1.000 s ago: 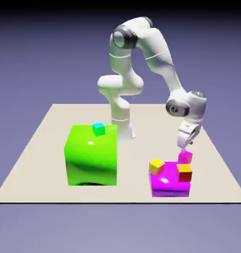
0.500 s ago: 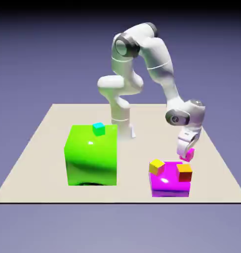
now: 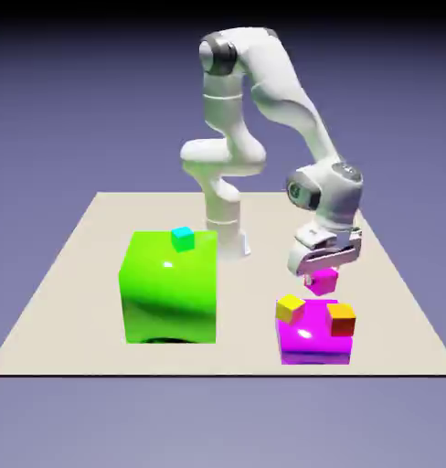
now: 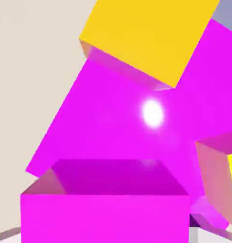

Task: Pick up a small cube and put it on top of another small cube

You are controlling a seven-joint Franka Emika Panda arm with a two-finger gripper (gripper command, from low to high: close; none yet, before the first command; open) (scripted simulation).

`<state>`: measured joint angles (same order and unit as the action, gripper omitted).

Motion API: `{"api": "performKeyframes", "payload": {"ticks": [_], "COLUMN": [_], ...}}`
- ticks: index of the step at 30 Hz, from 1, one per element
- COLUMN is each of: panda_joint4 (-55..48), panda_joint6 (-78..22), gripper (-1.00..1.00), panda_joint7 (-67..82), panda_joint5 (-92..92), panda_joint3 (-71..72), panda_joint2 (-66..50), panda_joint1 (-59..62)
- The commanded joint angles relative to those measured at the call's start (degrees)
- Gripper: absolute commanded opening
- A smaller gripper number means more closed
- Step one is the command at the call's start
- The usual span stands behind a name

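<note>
on the exterior view's left the tiny cyan cube (image 3: 183,239) rested on the big green block (image 3: 170,297), out of the way. farther right the yellow cube (image 3: 290,309) sat on the glossy magenta block (image 3: 314,345), its flat top bare, likely to receive another cube. above that block the claw (image 3: 322,274) was closed on the small magenta-pink cube (image 4: 104,218), gripped by opposite sides, probably so its underside stayed free for stacking, while the orange cube (image 3: 341,320) stood rightmost.

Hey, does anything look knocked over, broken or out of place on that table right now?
Nothing stands out as damaged or spilled. The yellow cube sits turned askew on the large magenta block, but looks stable. The small magenta cube is up in the tool, as the task calls for.
</note>
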<state>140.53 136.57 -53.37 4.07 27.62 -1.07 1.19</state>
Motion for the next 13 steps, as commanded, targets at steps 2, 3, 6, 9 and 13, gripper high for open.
{"api": "performKeyframes", "payload": {"ticks": [2, 3, 6, 9, 13], "panda_joint4": [-1.31, -1.96, -1.62, 0.41, -0.03], "panda_joint6": [-2.69, -4.03, -2.24, 5.23, 3.60], "gripper": [-1.00, -1.00, -1.00, -1.00, 1.00], "panda_joint7": [1.31, 2.03, 1.70, -0.39, 0.07], "panda_joint5": [-3.41, -5.20, -5.17, -2.30, -2.93], "panda_joint3": [-4.25, -6.33, -7.64, -8.32, -8.17], "panda_joint2": [2.40, 3.59, 2.29, -3.48, -2.22], "panda_joint1": [-0.90, -1.01, -1.27, -1.86, -1.73]}}
